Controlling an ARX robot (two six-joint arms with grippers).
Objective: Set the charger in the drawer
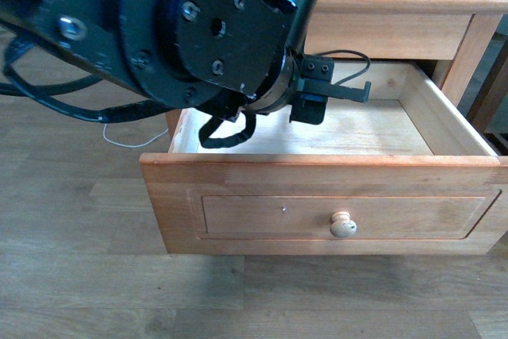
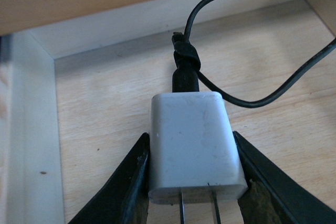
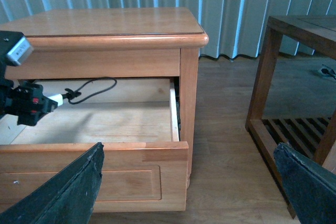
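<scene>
The wooden drawer (image 1: 317, 161) with the round pale knob (image 1: 343, 225) stands pulled out. My left gripper (image 1: 327, 94) reaches into it from above. In the left wrist view my left gripper (image 2: 190, 139) is shut on the white charger (image 2: 191, 140), one finger (image 2: 126, 182) on each side, prongs toward the camera, just above the pale drawer floor (image 2: 105, 108). Its black cable (image 2: 262, 98) loops over the floor. The right wrist view shows the charger (image 3: 55, 98) and cable (image 3: 93, 86) inside the drawer (image 3: 105, 146). My right gripper (image 3: 189, 150) is open and empty in front of the drawer.
A thin white cable (image 1: 127, 140) lies on the wood floor left of the drawer. The cabinet top (image 3: 105, 22) overhangs the back of the drawer. A dark wooden side table (image 3: 294, 77) stands to the right of the cabinet, with curtains behind.
</scene>
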